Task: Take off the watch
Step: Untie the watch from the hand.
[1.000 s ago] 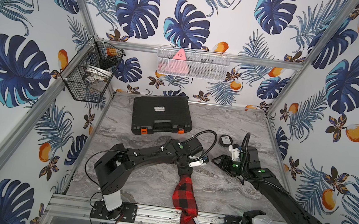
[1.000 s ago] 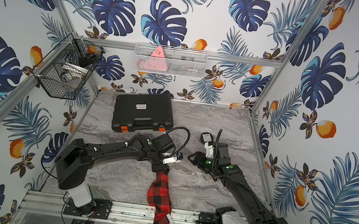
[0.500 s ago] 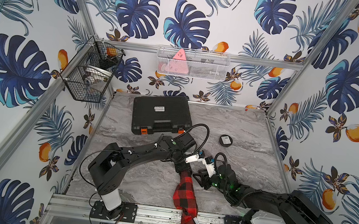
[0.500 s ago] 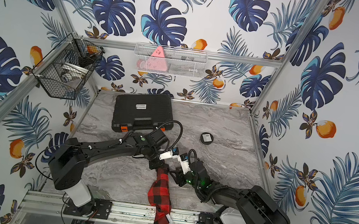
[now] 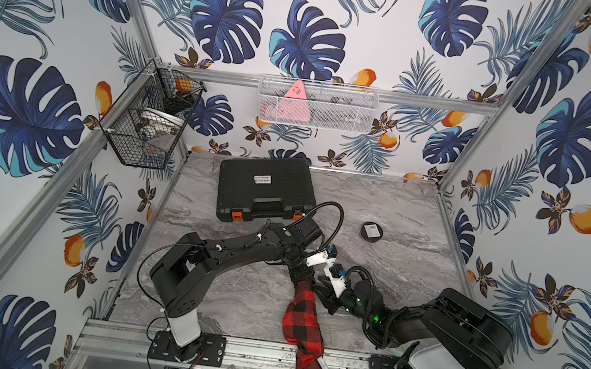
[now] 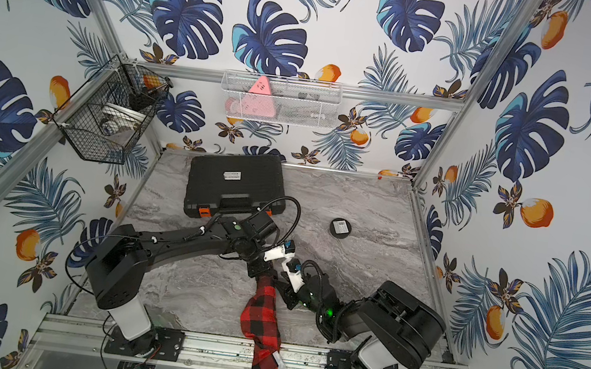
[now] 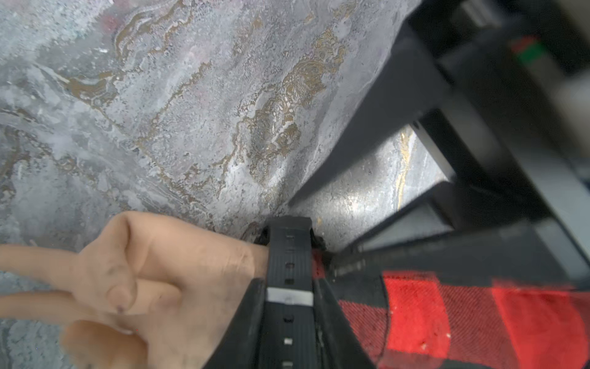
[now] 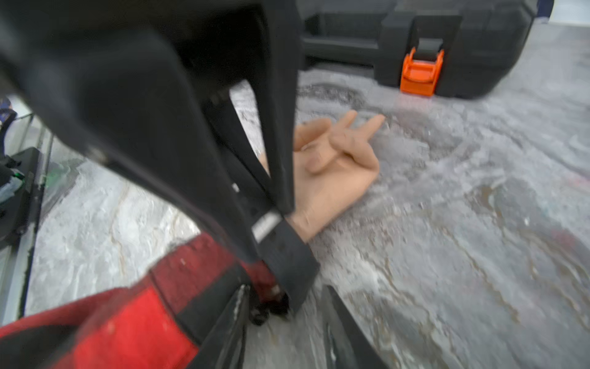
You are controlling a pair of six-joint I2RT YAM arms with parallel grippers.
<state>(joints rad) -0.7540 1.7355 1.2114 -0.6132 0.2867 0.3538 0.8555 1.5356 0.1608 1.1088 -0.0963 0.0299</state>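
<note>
Black wire basket (image 5: pixel 125 149): pale items, unclear. White mesh basket (image 5: pixel 348 117): pink triangle (image 5: pixel 296 103). Tool case (image 5: pixel 266 189) closed. Watch (image 7: pixel 289 255) around wrist of mannequin hand (image 7: pixel 153 281). Left gripper (image 7: pixel 289 322) clamped on watch strap; right gripper (image 8: pixel 284 306) jaws apart, beside strap.

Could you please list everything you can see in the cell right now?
watch: one, black, strapped on the mannequin wrist
mannequin hand: one, beige, lying on the table
sleeve: one, red-and-black plaid, from the wrist over the front rail
case: one, black with orange latches, back of the table
puck: one, black with white label, right of the case
wire basket: one, black, left wall
mesh basket: one, white, back wall, holding a pink triangle
table: one, grey marble, cell floor
left pincer: one, black, clamped on the watch strap
right pincer: one, black, jaws apart by the strap
</note>
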